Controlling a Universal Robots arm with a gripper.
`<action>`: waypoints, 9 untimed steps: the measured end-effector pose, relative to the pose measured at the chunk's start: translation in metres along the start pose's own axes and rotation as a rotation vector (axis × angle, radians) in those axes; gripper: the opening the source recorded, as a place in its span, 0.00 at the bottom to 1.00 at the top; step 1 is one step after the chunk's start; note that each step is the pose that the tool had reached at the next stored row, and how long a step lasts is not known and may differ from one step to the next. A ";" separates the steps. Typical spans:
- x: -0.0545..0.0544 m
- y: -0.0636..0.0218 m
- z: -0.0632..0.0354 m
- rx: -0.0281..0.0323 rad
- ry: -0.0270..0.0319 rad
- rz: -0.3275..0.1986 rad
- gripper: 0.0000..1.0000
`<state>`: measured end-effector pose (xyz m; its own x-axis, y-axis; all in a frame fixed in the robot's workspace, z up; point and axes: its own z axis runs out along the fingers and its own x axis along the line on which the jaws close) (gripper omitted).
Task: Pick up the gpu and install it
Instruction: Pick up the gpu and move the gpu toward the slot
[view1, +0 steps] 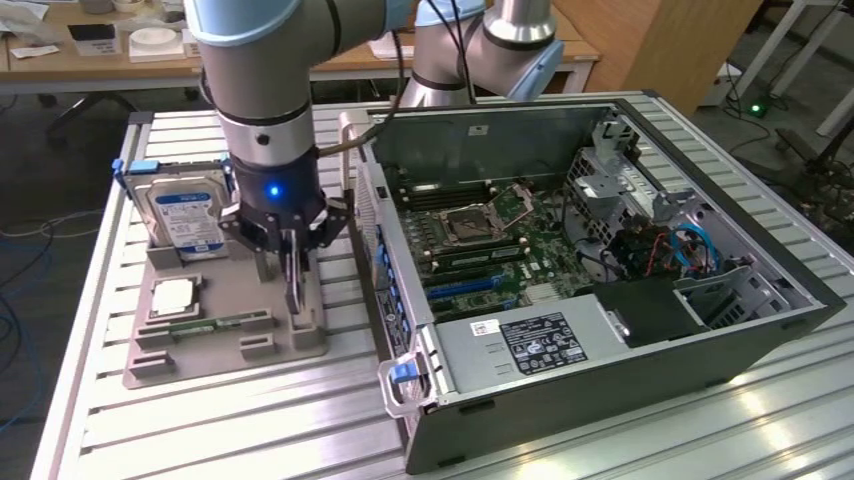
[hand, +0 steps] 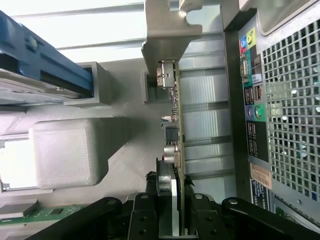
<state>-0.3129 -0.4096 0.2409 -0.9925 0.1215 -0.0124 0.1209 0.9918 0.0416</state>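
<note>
The gpu (hand: 178, 120), a thin green card, is held on edge above the grey holder tray (view1: 267, 345), with its silver bracket (hand: 167, 35) at the end away from the gripper (hand: 170, 215). The gripper's fingers are partly closed and pinch the card's two faces. The tray lies to the exterior view's left of the open computer case (view1: 747, 330), and a hard drive (view1: 187, 210) stands upright at the tray's far end. The card looks light, stiff and fragile, and seems best gripped by bare board, clear of components.

On or above the counter (view1: 240, 430) are 1 open computer case (view1: 747, 335), 1 grey tray (view1: 200, 357), 1 hard drive (view1: 184, 215), 1 memory stick (view1: 220, 324), 1 square silver chip (view1: 174, 297) and 1 gpu (hand: 170, 132).
</note>
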 end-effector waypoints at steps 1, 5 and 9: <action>0.000 0.0001 -0.0033 -0.0013 0.0001 0.000 0.29; 0.000 0.0007 -0.0180 -0.0054 0.0007 0.000 0.29; 0.000 0.0014 -0.0338 -0.0090 0.0010 0.000 0.29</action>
<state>-0.3130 -0.4096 0.2746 -0.9925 0.1216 -0.0114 0.1209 0.9914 0.0505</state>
